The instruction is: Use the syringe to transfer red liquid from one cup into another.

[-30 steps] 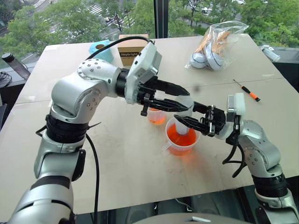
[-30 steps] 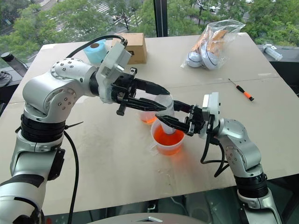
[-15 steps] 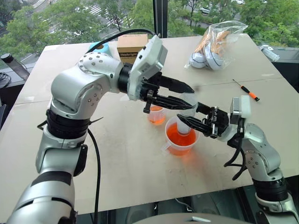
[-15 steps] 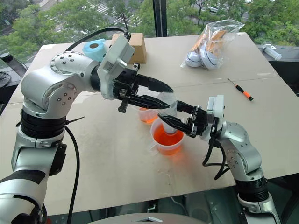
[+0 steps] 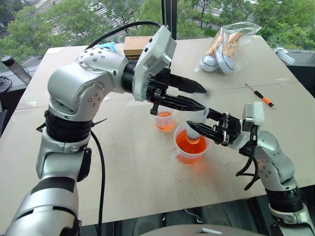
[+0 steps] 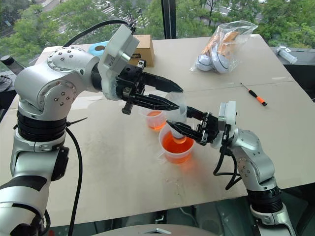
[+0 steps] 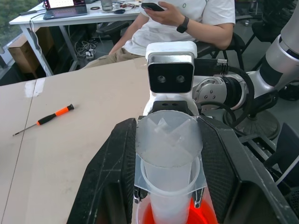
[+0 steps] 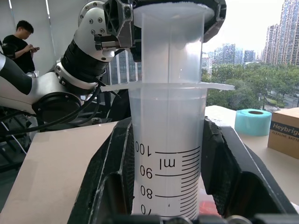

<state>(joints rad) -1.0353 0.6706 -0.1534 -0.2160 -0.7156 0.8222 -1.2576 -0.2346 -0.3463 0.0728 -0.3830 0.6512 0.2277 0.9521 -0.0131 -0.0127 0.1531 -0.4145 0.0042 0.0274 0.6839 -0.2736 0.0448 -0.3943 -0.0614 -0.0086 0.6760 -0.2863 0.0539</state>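
The syringe stands upright with its tip down in the larger handled cup, which holds red liquid. My right gripper is shut on the graduated barrel from the right. From the left, my left gripper is shut on the white plunger at the top. Just behind and to the left stands the smaller cup with a little red liquid in its bottom. Orange tint shows at the low end of the barrel.
An orange-handled screwdriver lies to the right on the table. A plastic bag sits at the back right, a cardboard box and blue tape roll at the back. A seated person is beyond the table.
My left arm has risen a little, lifting the plunger slightly out of the barrel. The right gripper and both cups have stayed in place.
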